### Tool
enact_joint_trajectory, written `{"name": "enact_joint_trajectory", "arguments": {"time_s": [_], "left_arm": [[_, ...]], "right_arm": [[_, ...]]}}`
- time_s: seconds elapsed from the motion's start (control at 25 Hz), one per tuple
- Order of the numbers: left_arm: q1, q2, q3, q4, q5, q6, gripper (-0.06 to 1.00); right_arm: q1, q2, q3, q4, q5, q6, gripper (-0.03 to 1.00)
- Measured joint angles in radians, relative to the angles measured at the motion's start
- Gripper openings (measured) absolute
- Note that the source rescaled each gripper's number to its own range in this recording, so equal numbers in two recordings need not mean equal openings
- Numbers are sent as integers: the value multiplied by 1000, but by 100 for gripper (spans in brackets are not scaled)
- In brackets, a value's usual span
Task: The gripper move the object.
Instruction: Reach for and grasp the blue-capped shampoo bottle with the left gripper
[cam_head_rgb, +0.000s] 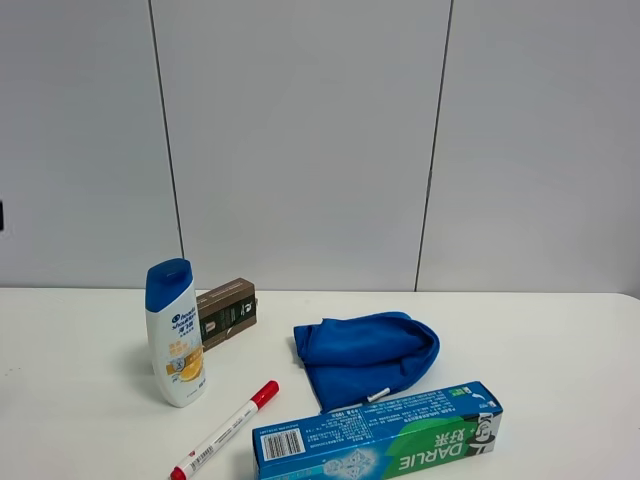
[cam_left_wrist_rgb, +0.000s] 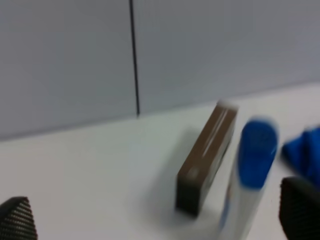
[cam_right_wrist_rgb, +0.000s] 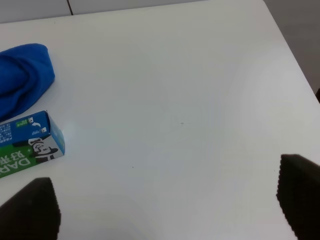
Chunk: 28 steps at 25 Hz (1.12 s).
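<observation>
Exterior high: an upright white plastic shampoo bottle with blue cap (cam_head_rgb: 175, 335) stands at 8 o'clock on the bench (cam_head_rgb: 560, 340).
Left wrist: the left gripper (cam_left_wrist_rgb: 159, 215) is released, with the bottle (cam_left_wrist_rgb: 252, 170) ahead and off-centre. This looks like the approach step; next, centre around the bottle and clench.
Right wrist: the right gripper (cam_right_wrist_rgb: 165, 202) is released too.

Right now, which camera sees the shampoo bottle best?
The exterior high view: the shampoo bottle stands whole, sharp and upright, blue cap and label showing. The left wrist view shows only its blurred cap and upper body. The right wrist view does not show it.
</observation>
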Motion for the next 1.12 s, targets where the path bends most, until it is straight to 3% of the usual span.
{"name": "enact_joint_trajectory", "arguments": {"time_s": [0.12,0.44,0.6,1.12], "left_arm": [[-22,65,19,12,-117,-26,100],[-23,226,89,107,-247,-69,100],[-23,261,130,164,-349,-145,100],[-23,481,135,351,-538,-428,100]], "right_arm": [[0,0,0,0,0,0,100],[0,0,0,1,0,0,100],[0,0,0,1,0,0,100],[0,0,0,1,0,0,100]]}}
